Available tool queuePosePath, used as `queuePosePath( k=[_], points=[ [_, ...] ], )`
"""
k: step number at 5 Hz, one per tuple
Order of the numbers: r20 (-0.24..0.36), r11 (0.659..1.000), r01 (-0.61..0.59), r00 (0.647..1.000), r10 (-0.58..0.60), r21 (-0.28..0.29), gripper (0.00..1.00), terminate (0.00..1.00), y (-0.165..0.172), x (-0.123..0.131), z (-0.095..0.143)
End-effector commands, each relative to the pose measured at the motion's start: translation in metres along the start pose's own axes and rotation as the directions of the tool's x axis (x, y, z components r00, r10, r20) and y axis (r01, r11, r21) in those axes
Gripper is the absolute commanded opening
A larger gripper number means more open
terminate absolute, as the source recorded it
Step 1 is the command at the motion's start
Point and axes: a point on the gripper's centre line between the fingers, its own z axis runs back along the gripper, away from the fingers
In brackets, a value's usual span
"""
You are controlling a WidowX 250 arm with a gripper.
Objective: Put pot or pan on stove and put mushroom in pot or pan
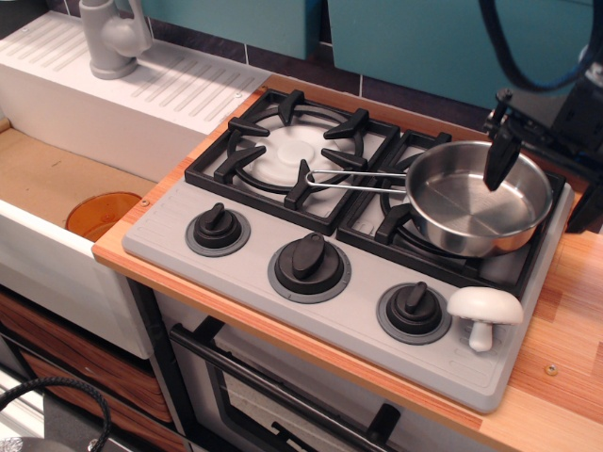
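One pan (pixel 476 200) sits on the stove (pixel 311 311); my pincer (pixel 513 155) hangs open above it, mushroom (pixel 483 314) lying toward the front edge.

A small shiny steel pan (pixel 476 200) with low straight sides sits upright on the black grate over the right-hand burner of the grey two-burner stove (pixel 349 245), right of the frame's centre, its thin wire-loop handle reaching left over the other burner's grate. The pan's bowl holds nothing. A white toy mushroom (pixel 484 314), domed cap over a short thick stem, stands on the stove's grey front panel at lower right, just beside the rightmost of three black knobs.
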Motion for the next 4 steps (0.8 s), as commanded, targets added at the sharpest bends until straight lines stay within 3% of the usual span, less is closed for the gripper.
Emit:
queuePosePath(
  k=[1,3,4],
  points=[
    [0.08,1.0,-0.015,0.997,0.017,-0.025,1.0,0.0,0.011,0.009,0.045],
    [0.08,1.0,-0.015,0.997,0.017,-0.025,1.0,0.0,0.011,0.009,0.045],
    [0.126,0.999,-0.04,0.991,0.041,-0.014,1.0,0.0,0.011,-0.012,0.044]
  ],
)
